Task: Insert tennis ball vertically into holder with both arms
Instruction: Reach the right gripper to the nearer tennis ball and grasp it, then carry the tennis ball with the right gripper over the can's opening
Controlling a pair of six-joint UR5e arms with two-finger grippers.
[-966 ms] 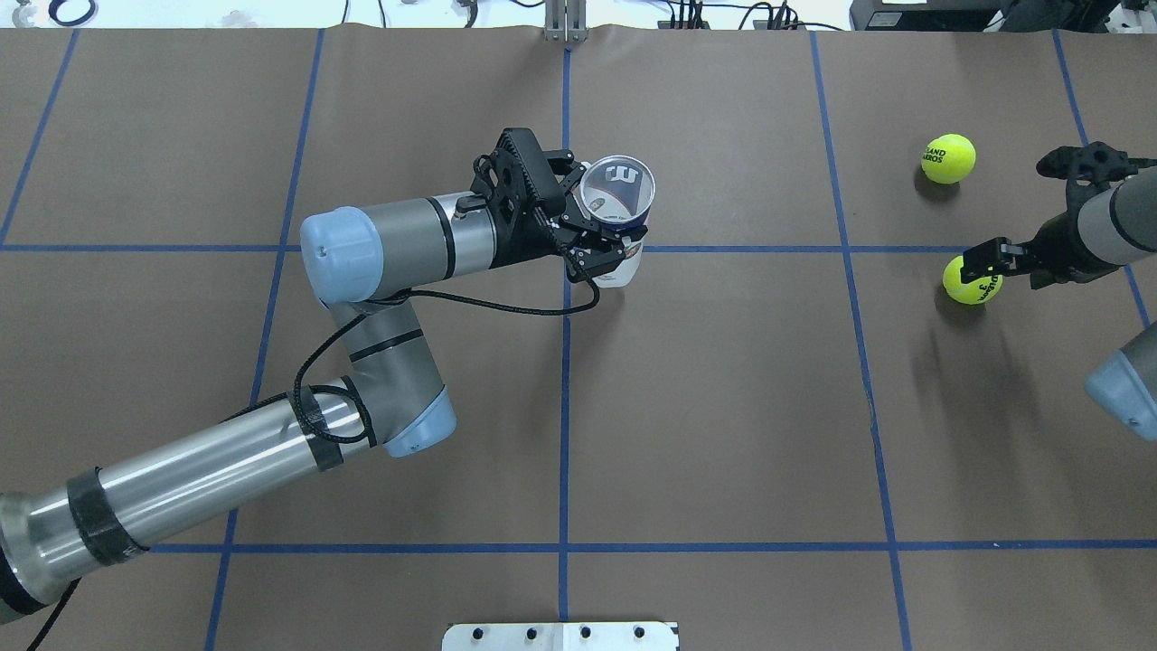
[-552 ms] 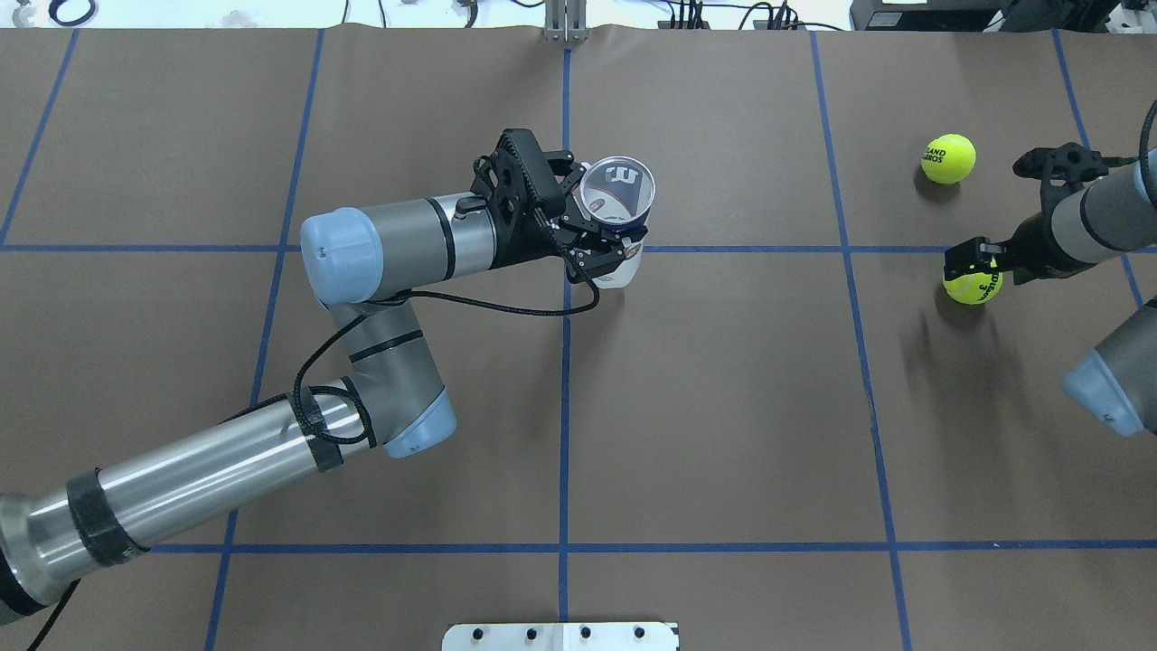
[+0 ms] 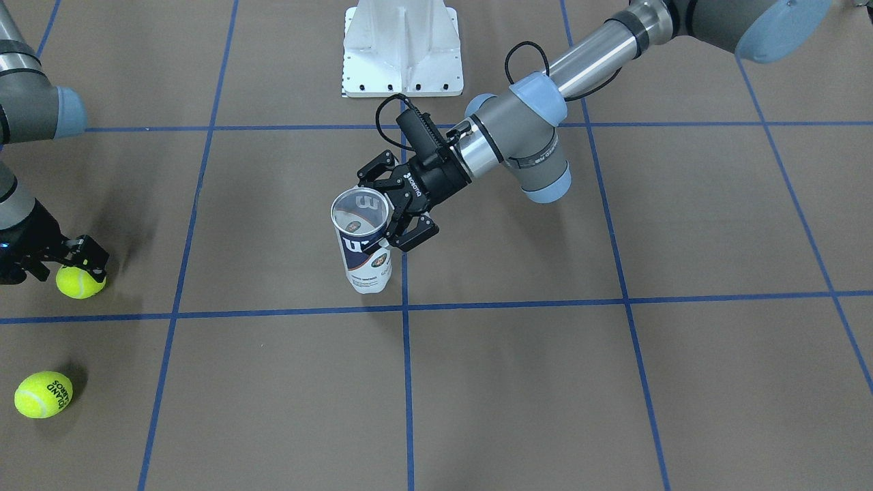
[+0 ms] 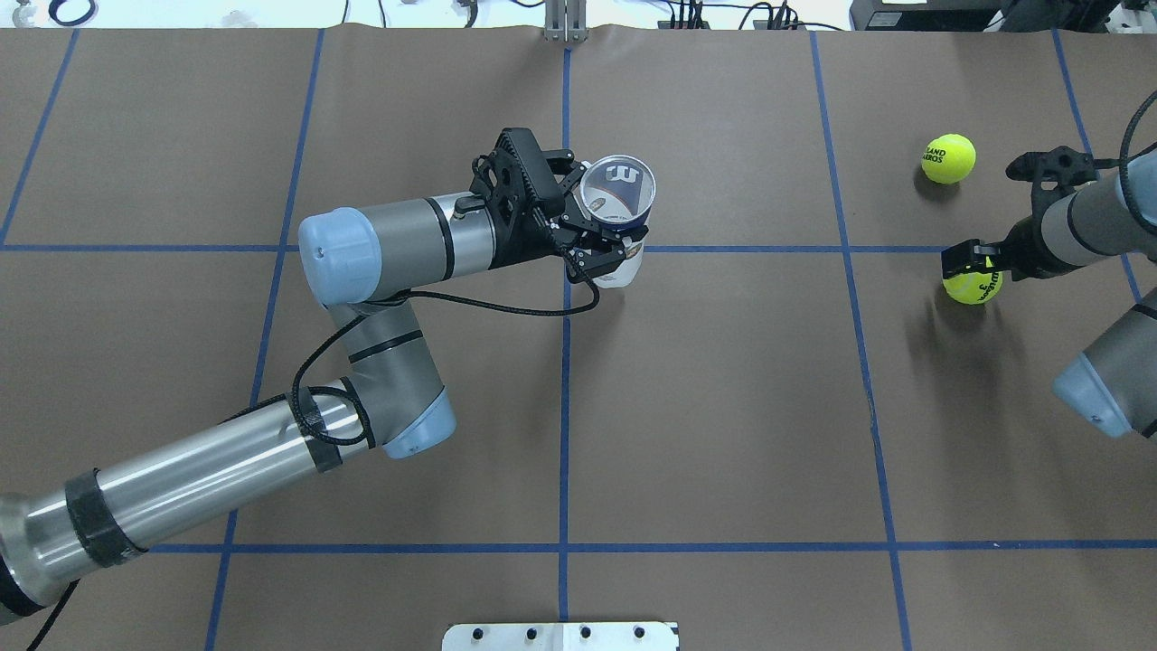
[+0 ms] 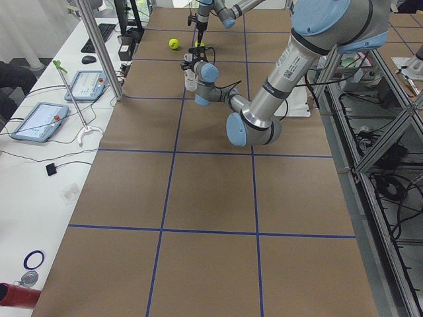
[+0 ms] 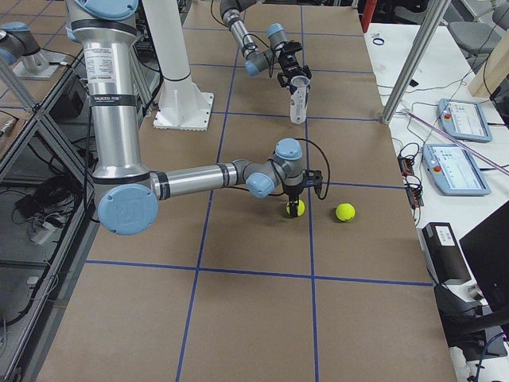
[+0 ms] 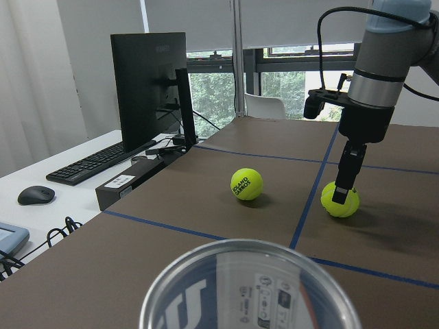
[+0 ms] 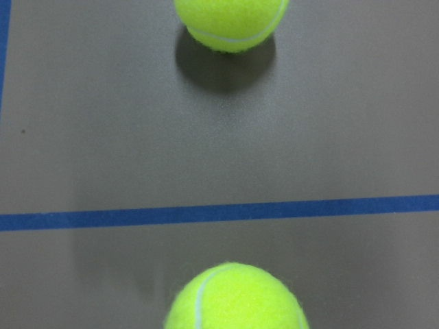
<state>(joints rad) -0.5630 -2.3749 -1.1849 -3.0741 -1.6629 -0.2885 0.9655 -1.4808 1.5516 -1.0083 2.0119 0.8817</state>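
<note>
I am pinching the Wilson tennis-ball can [image 3: 365,262] upright near the middle of the table [image 4: 723,407] with the left gripper [image 3: 394,208], its mouth facing up. The right gripper [image 4: 972,262] is sitting right atop the nearer tennis ball [image 4: 974,287], which is resting on the table. Its fingers are not gripping yet. I am judging this as the pick-up step. Next I need a firm clamp, then a lift toward the can.

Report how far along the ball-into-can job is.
Done: the left claw grips the holder upright, mouth open, no ball inside. In hand: the right claw is down over one tennis ball, which sits on the table; it has not closed on it yet. Left: lift that ball, carry it across, drop it in. The other ball lies apart.
</note>
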